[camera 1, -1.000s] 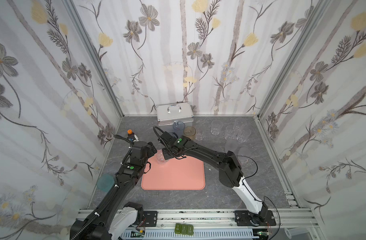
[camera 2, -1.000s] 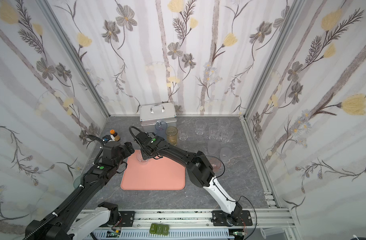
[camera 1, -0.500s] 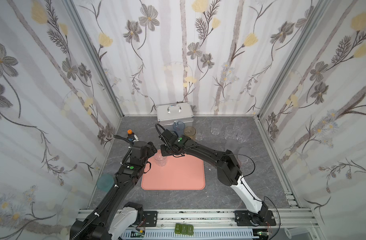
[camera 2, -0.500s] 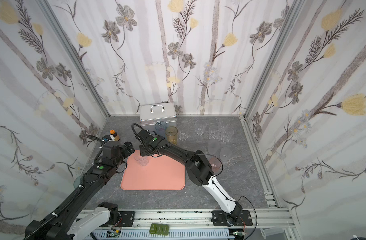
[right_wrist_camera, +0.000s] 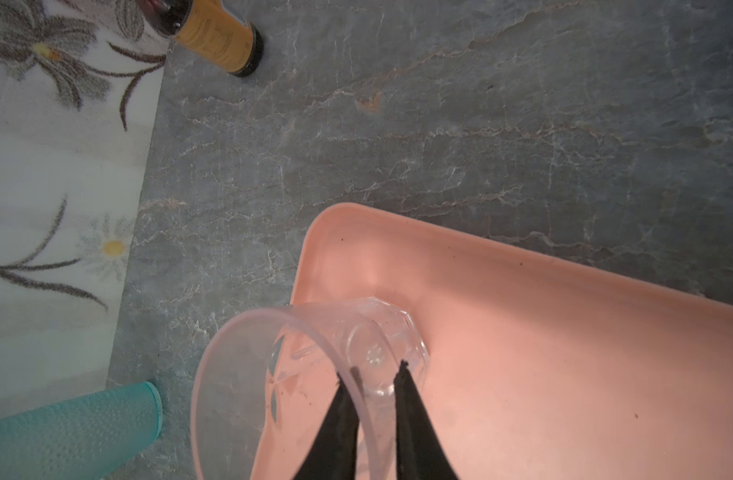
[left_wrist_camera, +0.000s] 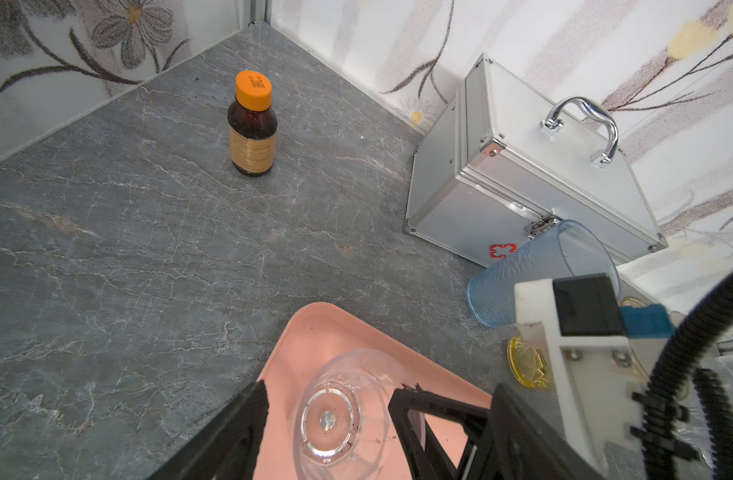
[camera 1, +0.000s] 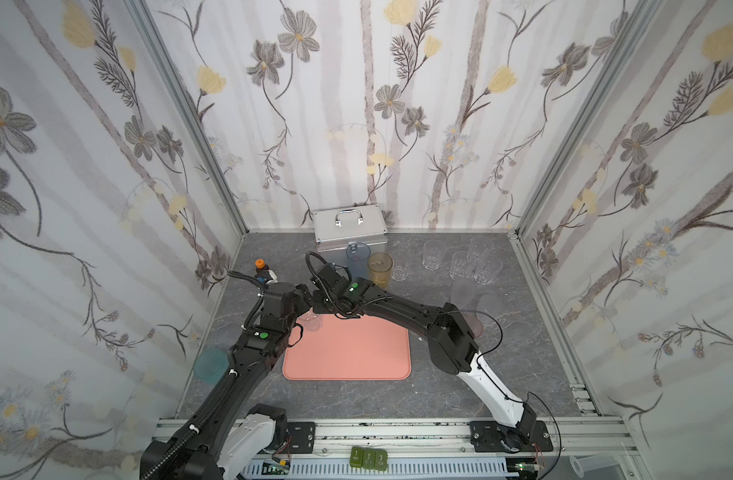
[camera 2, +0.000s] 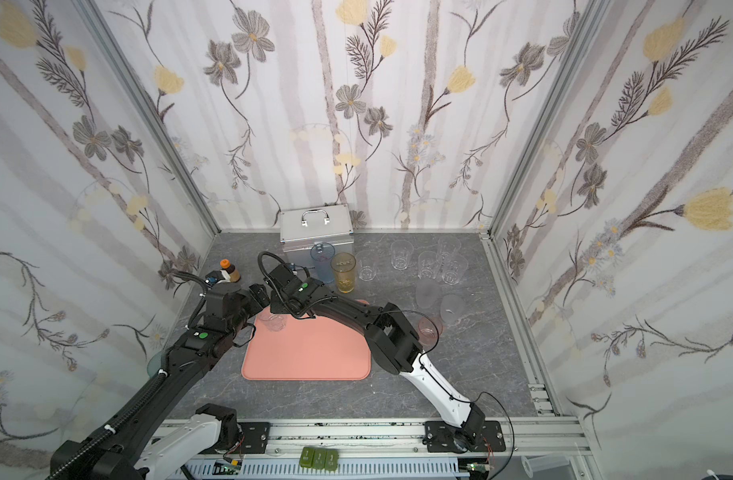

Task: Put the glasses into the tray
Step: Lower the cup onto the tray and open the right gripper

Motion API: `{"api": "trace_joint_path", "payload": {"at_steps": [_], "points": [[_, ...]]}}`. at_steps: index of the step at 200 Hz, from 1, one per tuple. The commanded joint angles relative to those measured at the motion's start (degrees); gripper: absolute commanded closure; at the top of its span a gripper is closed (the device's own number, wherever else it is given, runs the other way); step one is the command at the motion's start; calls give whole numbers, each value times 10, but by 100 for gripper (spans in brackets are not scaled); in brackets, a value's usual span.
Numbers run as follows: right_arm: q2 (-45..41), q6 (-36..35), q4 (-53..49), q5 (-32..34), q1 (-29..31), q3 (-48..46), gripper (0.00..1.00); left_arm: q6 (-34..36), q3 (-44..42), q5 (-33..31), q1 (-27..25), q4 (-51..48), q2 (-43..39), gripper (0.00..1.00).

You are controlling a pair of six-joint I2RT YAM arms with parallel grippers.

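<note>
The tray lies flat on the grey tabletop. One clear glass stands upright in the tray's far-left corner, with its base on the pink floor just inside the rim.

The right gripper reaches across to that corner. Its jaws are narrow: the outer finger is outside the glass wall and the other is inside it. A gap shows between the wall and the outer finger, so the jaws straddle the wall without clamping it.

The left gripper is at the same corner with its jaws wide and the clear glass between them. The finger toward the tray's rim stands clear of the glass — contact on the opposite side cannot be told.

Outside the tray:
- The blue glass and the amber glass stand side by side just beyond the far edge, in front of the silver case.
- Five clear glasses stand in a loose group beyond the far-right corner.
- Two frosted glasses and the pink glass stand off the right edge — the pink one close against the right arm.
- The teal glass is off the left edge, well apart from the others.
- The brown bottle stands beyond the far-left corner.
</note>
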Motion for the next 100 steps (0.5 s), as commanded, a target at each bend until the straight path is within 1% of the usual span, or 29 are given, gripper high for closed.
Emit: {"api": "trace_joint_path", "payload": {"at_steps": [1,21,34,43,52,79,100], "points": [[14,19,41,42,0,8,82,-13,4,3,1,9,3,13],[18,18,45,59,-1,8,83,-16,1,6,0,11,4,13],[18,17,50,55,-2,8,82,-16,2,5,0,12,4,13],[16,9,59,38,-4,9,80,-16,3,5,0,12,4,13],[11,7,53,26,-8,18,76,-13,4,4,0,12,3,14],[-29,-21,39,20,-12,19,63,-2,3,2,0,11,-8,13],[-67,-33,28,-15,-23,6,55,9,8,14,0,6,-16,13]]}}
